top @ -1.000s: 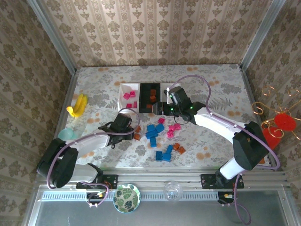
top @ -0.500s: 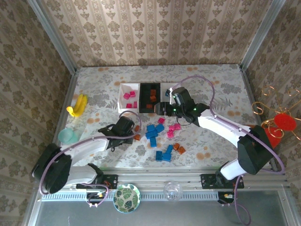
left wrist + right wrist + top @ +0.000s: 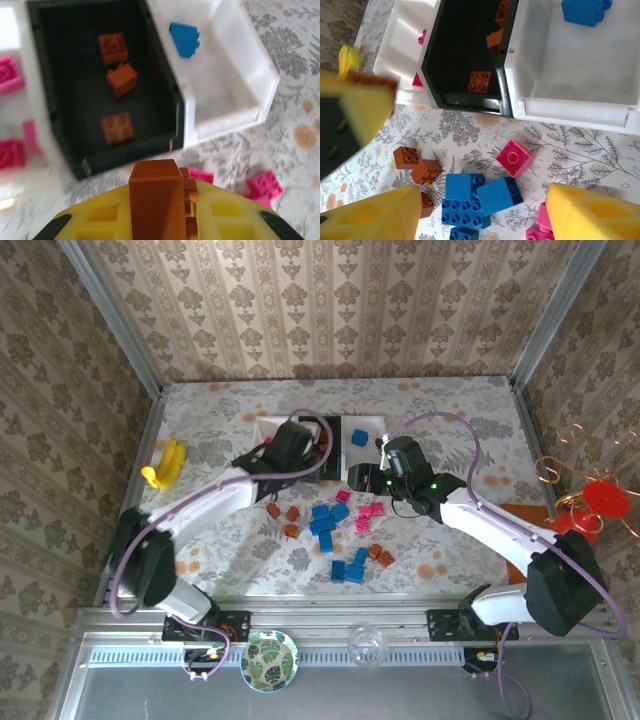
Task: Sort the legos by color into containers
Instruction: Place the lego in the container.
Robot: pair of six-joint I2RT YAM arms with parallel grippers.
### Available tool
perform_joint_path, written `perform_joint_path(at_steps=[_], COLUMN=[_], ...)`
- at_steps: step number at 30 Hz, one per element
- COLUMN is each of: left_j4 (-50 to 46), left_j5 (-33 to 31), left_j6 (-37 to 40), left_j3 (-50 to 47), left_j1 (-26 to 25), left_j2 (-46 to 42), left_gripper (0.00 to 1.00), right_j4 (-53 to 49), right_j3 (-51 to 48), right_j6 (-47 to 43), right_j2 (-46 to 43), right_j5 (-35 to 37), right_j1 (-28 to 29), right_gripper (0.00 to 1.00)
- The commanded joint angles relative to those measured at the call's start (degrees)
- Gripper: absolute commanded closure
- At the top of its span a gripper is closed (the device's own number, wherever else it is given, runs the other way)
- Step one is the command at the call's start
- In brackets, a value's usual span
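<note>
- Jaws of the left gripper (image 3: 160, 202) are pinching shut on an orange-brown brick (image 3: 155, 186), hovering just near of the black tray (image 3: 65, 90).
- Jaws of the right gripper (image 3: 480, 210) are standing about half open, empty, over loose legos (image 3: 465, 189) on the worktop (image 3: 585, 160).
- Delivery seems to be underway: the next move is calling for reaching farther over the black tray, then letting go.
- No writing is showing.

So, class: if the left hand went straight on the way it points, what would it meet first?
Probably the black tray: its near wall lies directly ahead of the left hand, which grips an orange-brown brick. Depth is unclear.
</note>
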Motion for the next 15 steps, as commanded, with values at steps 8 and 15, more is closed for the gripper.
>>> perform_joint_path(at_steps=[8, 15], left_j4=[-5.19, -4.06], left_j5=[1.94, 4.09], left_j6=[3.23, 1.3], left_j3=[23.24, 24.27], left_j1=[5.26, 5.75], left_j2=[21.33, 20.84], left_gripper=[0.77, 0.36], right_j4=[-4.23, -5.44], right_j3=[-5.74, -7.47], right_j6=[1.54, 1.93], right_j2=[-7.83, -8.63], right_j5=[1.91, 0.2], right_j1=[-0.16, -0.07], right_gripper=[0.31, 0.3])
